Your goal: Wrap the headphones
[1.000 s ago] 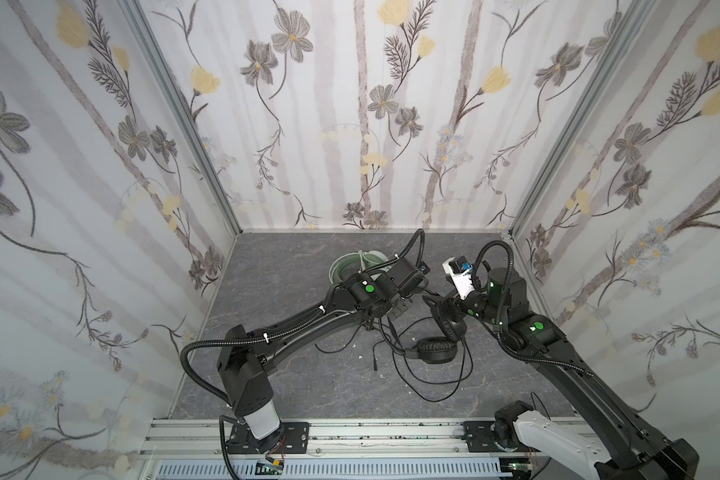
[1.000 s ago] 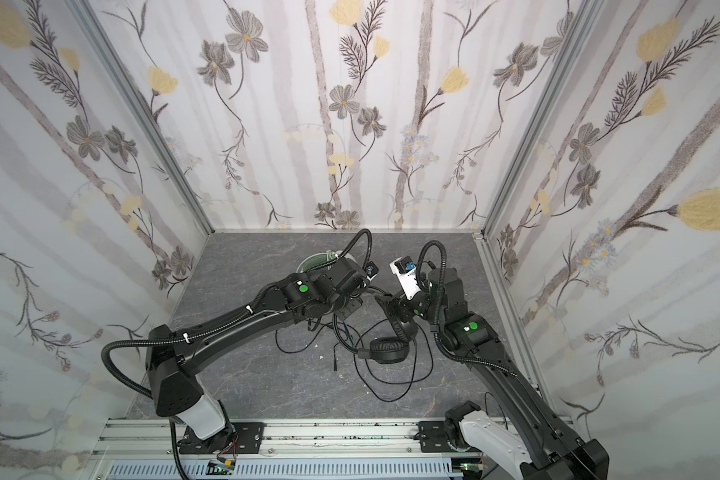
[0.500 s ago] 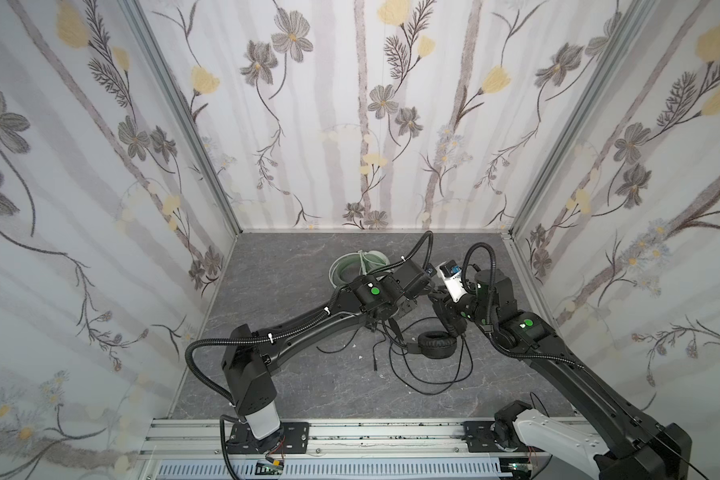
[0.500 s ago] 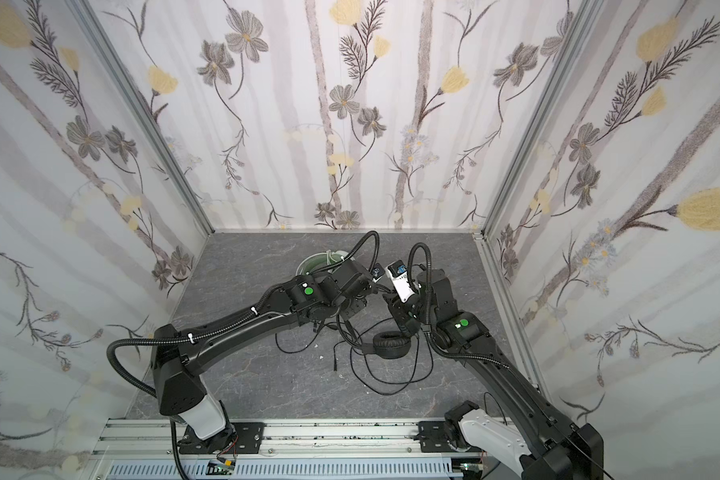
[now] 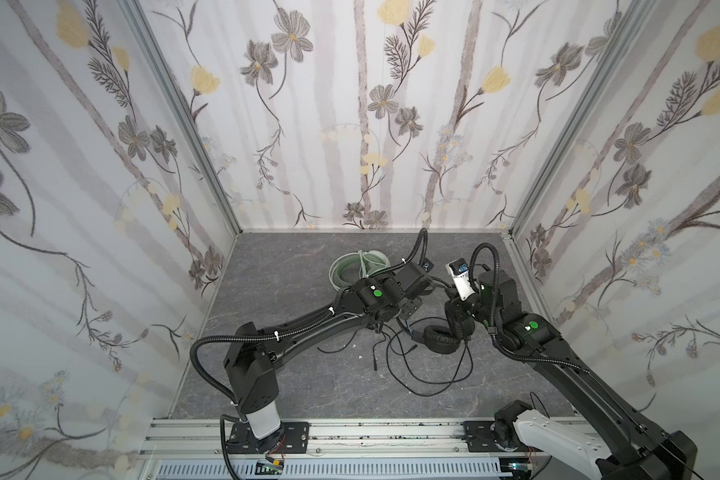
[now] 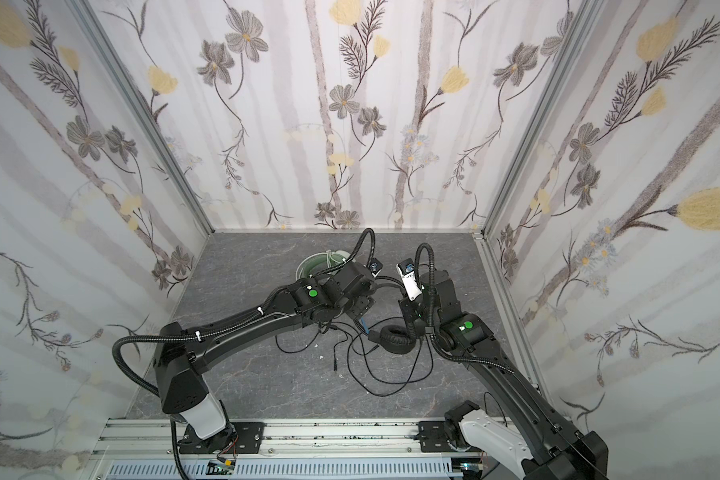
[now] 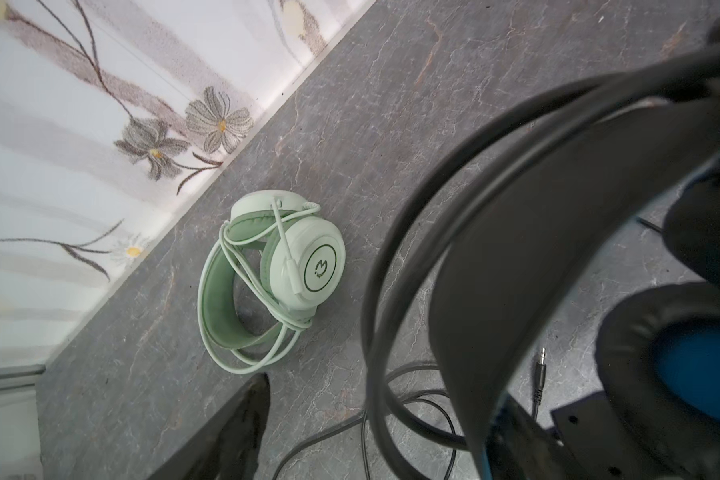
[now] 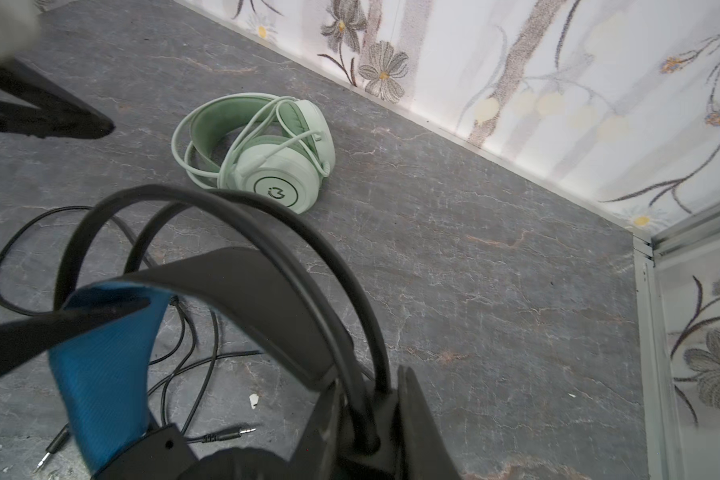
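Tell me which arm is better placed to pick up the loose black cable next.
Left, probably. The left gripper stands open beside the black headset, and the loose cable trails under that arm; the right gripper looks clamped on the headband.

My left arm (image 5: 308, 328) stretches low from its base toward the middle, with the wrist bent downward. The left gripper (image 5: 409, 311) points down with its jaws spread wide; in the wrist view one finger (image 7: 250, 411) stands well clear to the side. My right arm (image 5: 558, 357) extends forward and inward, its wrist tipped down just beside the left one. The right gripper (image 5: 458, 322) is pinched onto the headband of the black headset (image 8: 258, 291), with both fingers (image 8: 71, 324) on the black outer frame near the ear cup.
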Robot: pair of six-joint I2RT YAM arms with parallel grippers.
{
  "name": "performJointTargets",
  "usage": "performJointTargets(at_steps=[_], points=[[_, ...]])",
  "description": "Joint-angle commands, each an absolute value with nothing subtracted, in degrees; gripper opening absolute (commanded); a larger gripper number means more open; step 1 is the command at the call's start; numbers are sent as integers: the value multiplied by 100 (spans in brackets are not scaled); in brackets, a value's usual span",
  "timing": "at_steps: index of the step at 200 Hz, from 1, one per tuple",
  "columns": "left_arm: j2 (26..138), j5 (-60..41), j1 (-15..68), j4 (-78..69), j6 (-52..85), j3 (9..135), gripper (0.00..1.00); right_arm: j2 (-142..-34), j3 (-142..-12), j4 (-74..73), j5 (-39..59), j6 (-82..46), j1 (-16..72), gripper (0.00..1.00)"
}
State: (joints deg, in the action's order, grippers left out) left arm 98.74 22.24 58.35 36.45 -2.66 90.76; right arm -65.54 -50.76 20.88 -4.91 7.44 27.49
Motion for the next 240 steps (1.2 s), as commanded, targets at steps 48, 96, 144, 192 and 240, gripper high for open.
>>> performJointTargets(at_steps=[48,96,144,192,240], points=[[9985,2040,5880,3260,551,8885,77,-6429,-5080,1969,-901,503,2767,0],[10143,2136,5889,2392,514,8636,69,-6438,-5012,1942,-704,414,2773,0],[10183,2286,5906,2372,509,8684,43,-6429,-4992,1909,-720,393,2785,0],[10068,2577,5906,2337,363,8591,23,-6335,-5054,1577,-246,500,2790,2],[9838,2733,5765,2469,176,8633,0,-6165,-5155,1460,176,701,2793,43]])
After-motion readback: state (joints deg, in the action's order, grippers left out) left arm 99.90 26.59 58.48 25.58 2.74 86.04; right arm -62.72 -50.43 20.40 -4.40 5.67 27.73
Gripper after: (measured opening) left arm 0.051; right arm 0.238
